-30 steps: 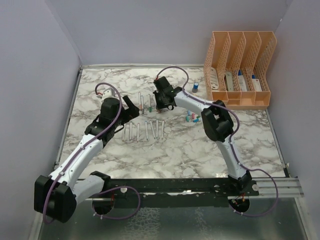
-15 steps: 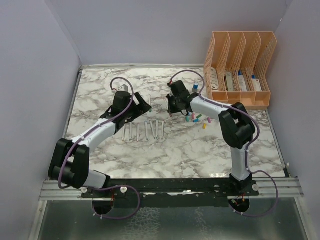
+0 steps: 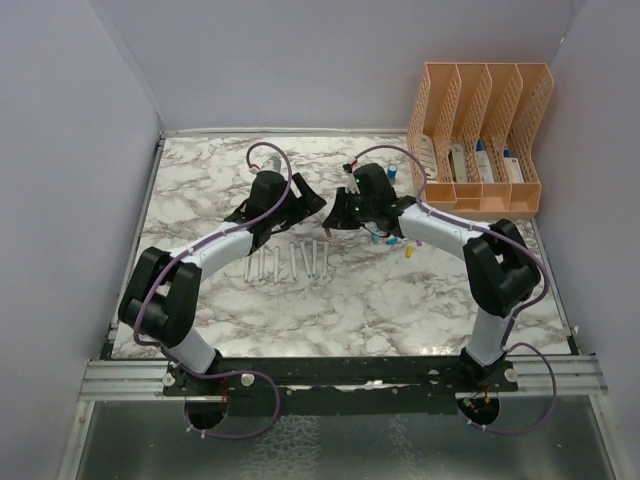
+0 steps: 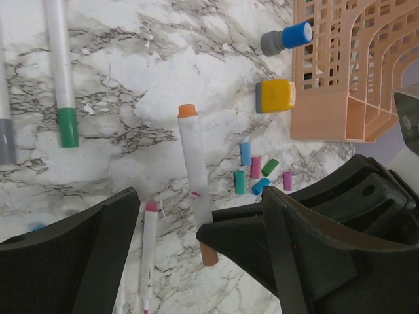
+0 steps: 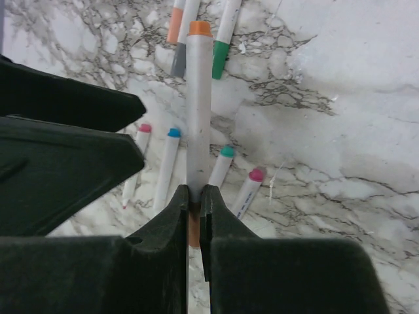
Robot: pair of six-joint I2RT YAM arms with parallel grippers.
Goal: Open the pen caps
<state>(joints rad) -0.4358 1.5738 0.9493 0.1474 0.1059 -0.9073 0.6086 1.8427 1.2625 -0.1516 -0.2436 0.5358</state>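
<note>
My right gripper (image 5: 194, 191) (image 3: 338, 212) is shut on a white pen (image 5: 198, 104) near its lower orange cap (image 5: 194, 232), holding it above the marble table. That same pen (image 4: 194, 167) lies between the wide open jaws of my left gripper (image 4: 196, 193) (image 3: 308, 205), and neither left finger touches it. Its other end is also orange (image 4: 188, 110). Several loose pen caps (image 4: 255, 171) (image 3: 388, 240), blue, pink, green, teal and purple, lie on the table to the right. A row of pens (image 3: 290, 262) lies below the grippers.
An orange file organizer (image 3: 480, 140) (image 4: 340, 85) stands at the back right. Beside it stand a stubby blue item (image 4: 288, 38) and a stubby yellow item (image 4: 275, 95). A green-capped pen (image 4: 62, 72) and a pink-tipped pen (image 4: 149, 255) lie on the marble.
My left arm has swung right to the pen held by my right gripper, and its jaws have narrowed somewhat. The right gripper has risen with the pen.
</note>
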